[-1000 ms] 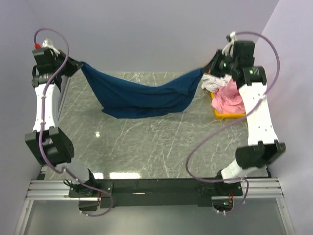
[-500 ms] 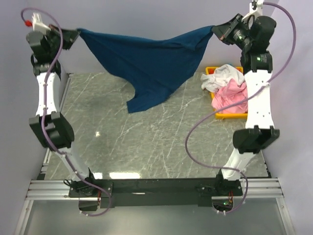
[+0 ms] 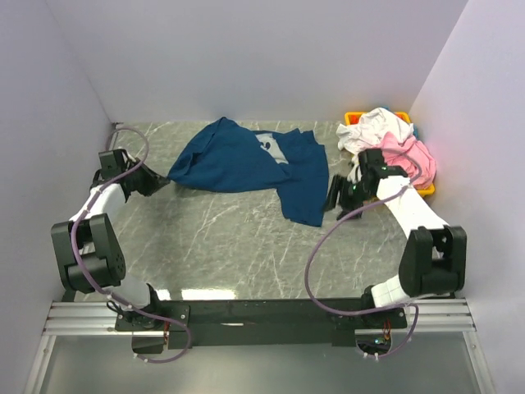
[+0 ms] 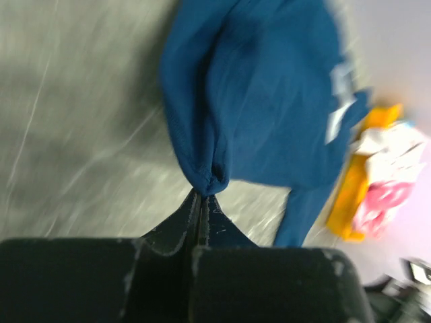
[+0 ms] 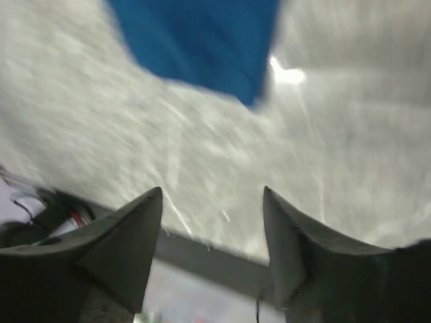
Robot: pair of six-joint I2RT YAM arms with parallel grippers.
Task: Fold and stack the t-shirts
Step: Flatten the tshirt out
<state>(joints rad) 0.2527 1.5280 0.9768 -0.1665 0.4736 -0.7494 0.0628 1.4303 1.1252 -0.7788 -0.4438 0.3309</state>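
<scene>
The left gripper (image 4: 202, 196) is clamped tight on a bunched pinch at the edge of the dark navy blue soft cloth t-shirt (image 4: 269, 87), low over the grey marbled table top (image 3: 221, 238). The right gripper (image 5: 212, 195) stands open with nothing between its fingers. It is down near the table, just beside the shirt's right-hand edge and not touching the cloth.

The navy shirt lies on the far middle of the table, roughly spread but rumpled, with one part trailing toward the near right and its white chest print (image 3: 271, 148) facing up. To my eye this is the laying-out step: the shirt is down, but not yet flat or squared, and no fold has been made. Next, I would expect the wrinkles to need pulling out, with the right gripper taking a fresh hold on the trailing side before any folding.

The pink cloth t-shirt (image 3: 410, 156) and the white cloth t-shirt (image 3: 377, 125) sit heaped in the yellow plastic bin (image 3: 353, 118) at the far right, both unfolded.

The chest print is too small and blurred to read, and I can make out no brand or label anywhere.
</scene>
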